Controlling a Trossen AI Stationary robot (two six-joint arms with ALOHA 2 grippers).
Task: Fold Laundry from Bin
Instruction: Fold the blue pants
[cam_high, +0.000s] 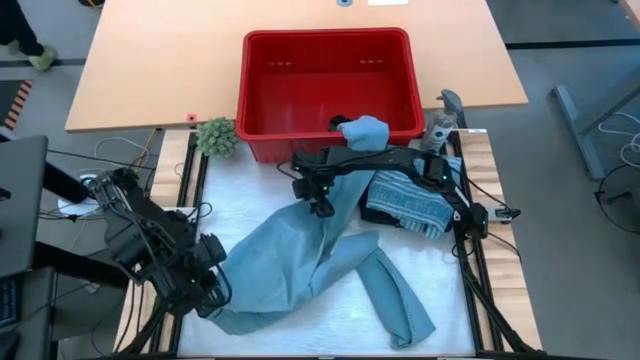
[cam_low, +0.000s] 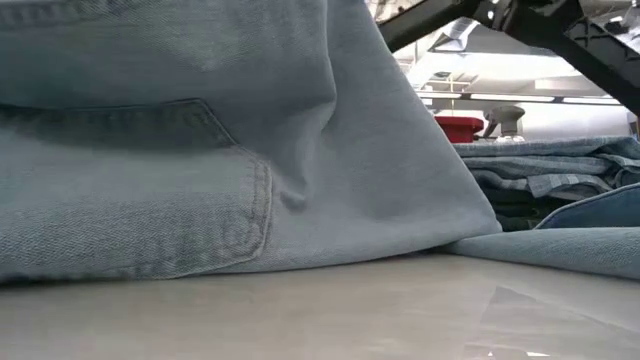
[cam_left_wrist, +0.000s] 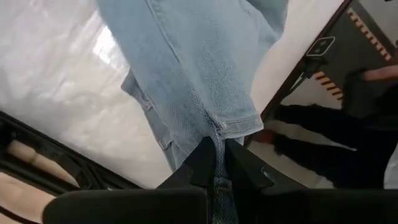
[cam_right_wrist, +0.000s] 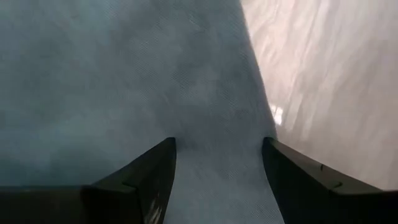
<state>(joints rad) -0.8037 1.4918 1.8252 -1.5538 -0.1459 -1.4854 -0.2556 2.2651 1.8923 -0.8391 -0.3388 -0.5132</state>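
A pair of light blue jeans (cam_high: 300, 255) is lying spread across the middle of the bench (cam_high: 440, 310). The left gripper (cam_left_wrist: 217, 158) is sitting near the bench's front left corner, clamped on a hem of the jeans. The right gripper (cam_high: 322, 205) is hanging over the jeans near the middle, its fingers (cam_right_wrist: 146, 177) standing apart above the denim. The red bin (cam_high: 328, 90) is standing at the far edge, a leg of the jeans draping over its rim. Folded clothes (cam_high: 405, 200) are lying by the right edge.

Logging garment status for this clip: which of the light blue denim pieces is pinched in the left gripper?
The jeans partly lifted off the mat; the left gripper is shut on their hem. A leg of the same jeans hangs over the bin rim.
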